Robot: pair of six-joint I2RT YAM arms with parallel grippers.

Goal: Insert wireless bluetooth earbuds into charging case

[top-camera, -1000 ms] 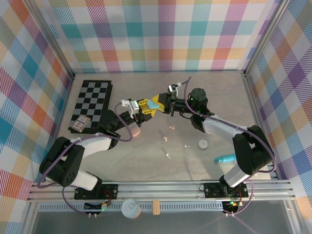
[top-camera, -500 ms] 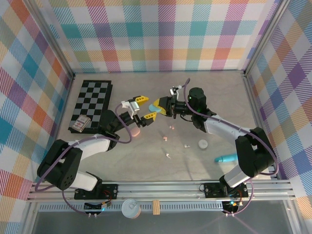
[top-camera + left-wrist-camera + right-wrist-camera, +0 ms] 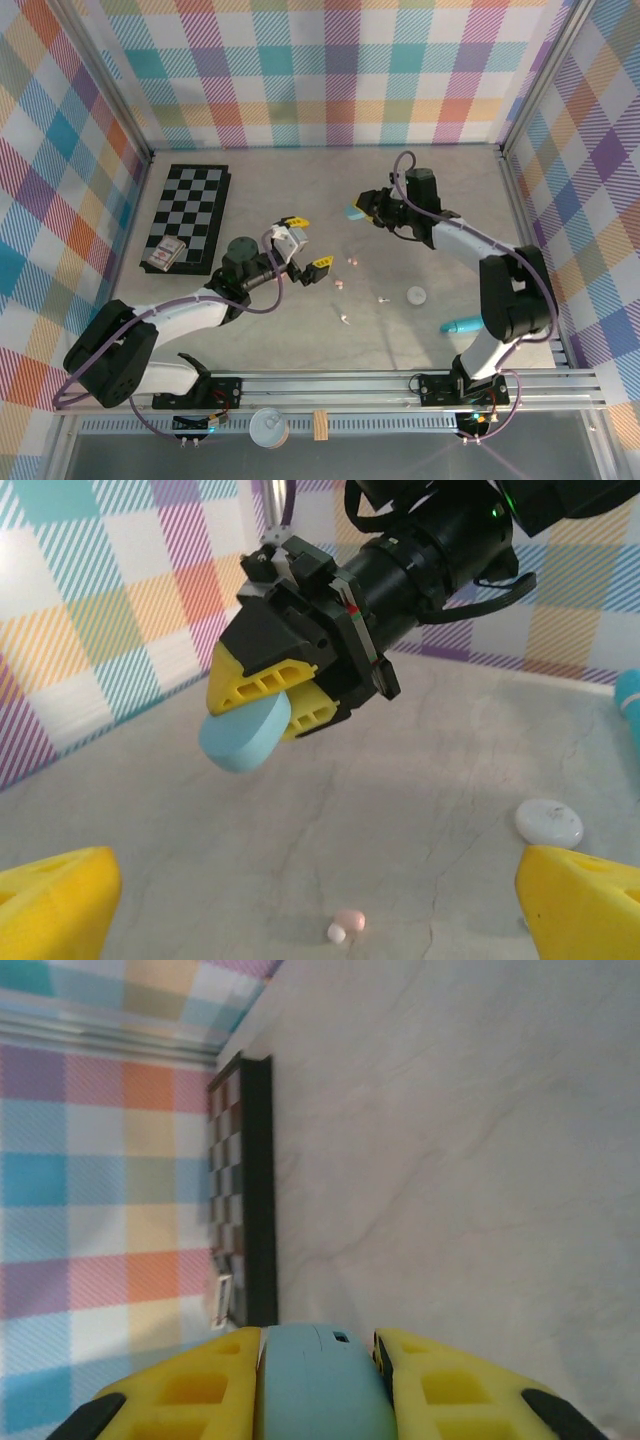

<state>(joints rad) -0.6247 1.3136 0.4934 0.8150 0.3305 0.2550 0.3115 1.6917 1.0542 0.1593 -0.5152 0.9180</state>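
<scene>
My right gripper (image 3: 366, 208) is shut on a light blue charging case (image 3: 352, 212), held above the table behind its middle. In the right wrist view the case (image 3: 320, 1392) sits between the yellow fingers (image 3: 190, 1390). My left gripper (image 3: 308, 243) hangs open and empty to the near left of the case, apart from it. The left wrist view shows the right gripper (image 3: 278, 702) holding the case (image 3: 245, 740) ahead, with a pink earbud (image 3: 347, 923) on the table below. More earbuds lie loose: pink ones (image 3: 352, 262) (image 3: 340, 284) and white ones (image 3: 383, 298) (image 3: 345, 320).
A white case (image 3: 416, 295) lies right of the earbuds. A turquoise tube (image 3: 462, 325) lies near the right arm's base. A chessboard (image 3: 190, 215) with a small card box (image 3: 165, 255) sits at the left. Plaid walls close in three sides.
My left gripper opened, let go of the blue case and sank lower. My right gripper kept the case and carried it back and to the right.
</scene>
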